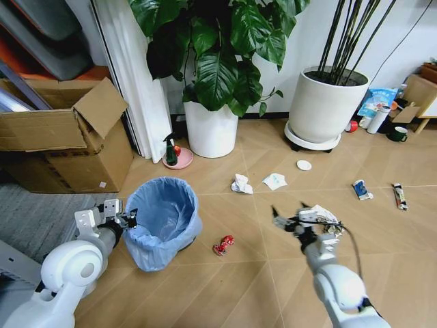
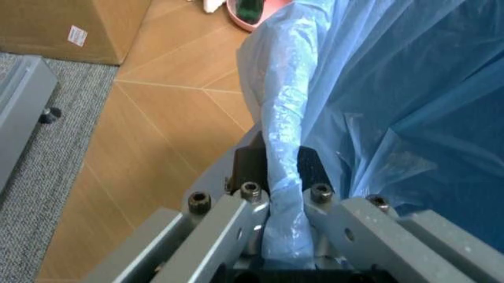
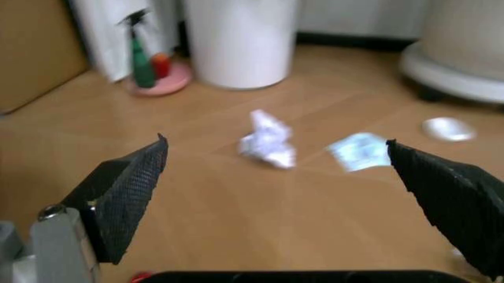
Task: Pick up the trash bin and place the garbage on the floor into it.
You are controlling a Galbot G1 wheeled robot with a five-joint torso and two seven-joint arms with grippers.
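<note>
The trash bin (image 1: pixel 164 217), lined with a crinkled light-blue bag, stands on the floor (image 1: pixel 225 287) at the left. My left gripper (image 1: pixel 128 219) is shut on its near rim; the left wrist view shows the gripper (image 2: pixel 282 170) pinching the rim and bag (image 2: pixel 378 88). Held above the floor to the right, my right gripper (image 1: pixel 289 214) (image 3: pixel 291 194) is open with nothing in it. Garbage lies scattered: a red wrapper (image 1: pixel 224 244), two paper wads (image 1: pixel 240 184) (image 1: pixel 275 180), a white lid (image 1: pixel 304 165), a blue-white wrapper (image 1: pixel 360 189), a thin tube (image 1: pixel 399 196). Another wad (image 1: pixel 326 217) lies just beyond the right gripper.
A cardboard box (image 1: pixel 68 143) stands at the left beside a grey mat (image 1: pixel 27 219). Two large white plant pots (image 1: pixel 212 130) (image 1: pixel 324 106) line the back wall. A spray bottle on a pink saucer (image 1: pixel 171 154) sits between box and pot. Cups and bottles (image 1: pixel 382 119) stand far right.
</note>
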